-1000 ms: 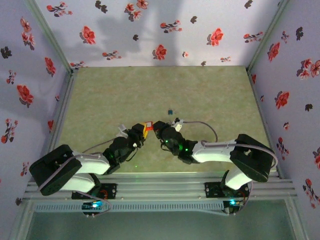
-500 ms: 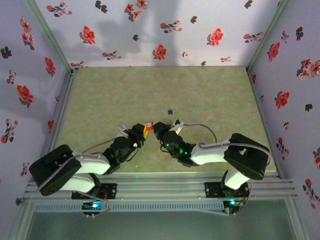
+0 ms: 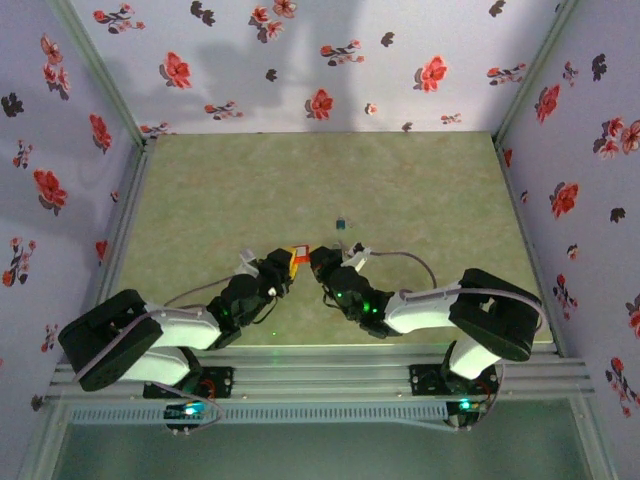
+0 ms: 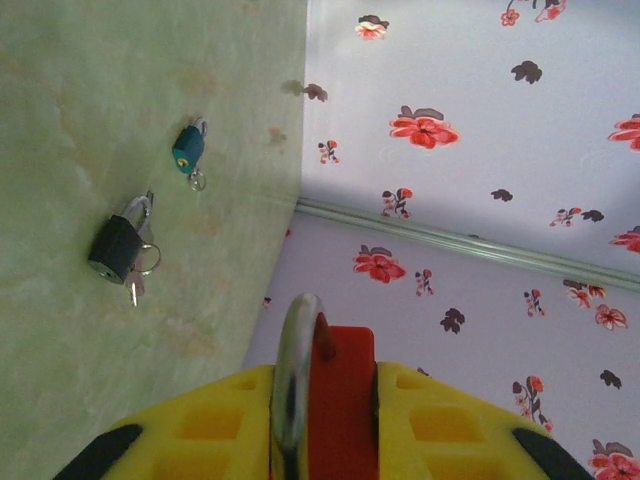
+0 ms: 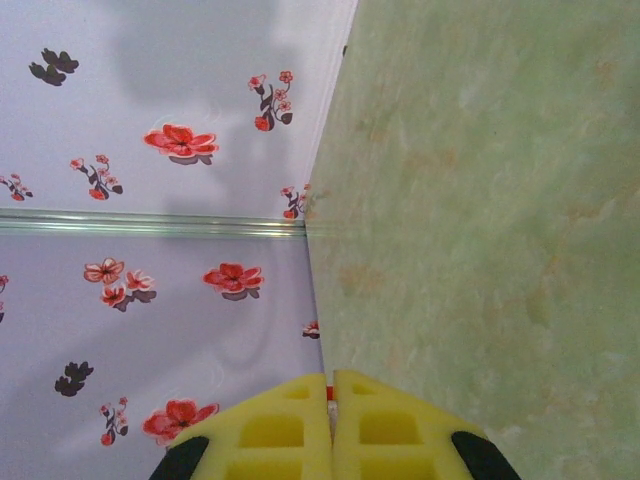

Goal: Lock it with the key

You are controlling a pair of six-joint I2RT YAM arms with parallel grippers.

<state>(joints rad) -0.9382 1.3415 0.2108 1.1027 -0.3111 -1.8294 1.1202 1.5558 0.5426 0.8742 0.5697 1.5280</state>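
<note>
The red padlock (image 3: 298,255) is clamped between the yellow fingers of my left gripper (image 3: 286,264), held low over the table. In the left wrist view the padlock (image 4: 345,405) stands edge-on in that gripper (image 4: 322,378), with its silvery shackle (image 4: 292,385) against the left pad. My right gripper (image 3: 318,261) faces it from the right, almost touching. In the right wrist view this gripper (image 5: 331,380) is shut, with a pale metal sliver and a bit of red at the tips. That sliver seems to be the key (image 5: 330,405); its black head is hidden between the pads.
A black padlock (image 4: 114,248) with a ring of small keys and a teal padlock (image 4: 187,148) lie on the green table (image 4: 90,90) beyond the left gripper. The teal one (image 3: 342,222) sits just behind both grippers. Flowered walls (image 3: 300,60) enclose the table.
The right gripper has shifted a little right and nearer, easing slightly away from the red padlock. The left gripper and padlock have barely moved.
</note>
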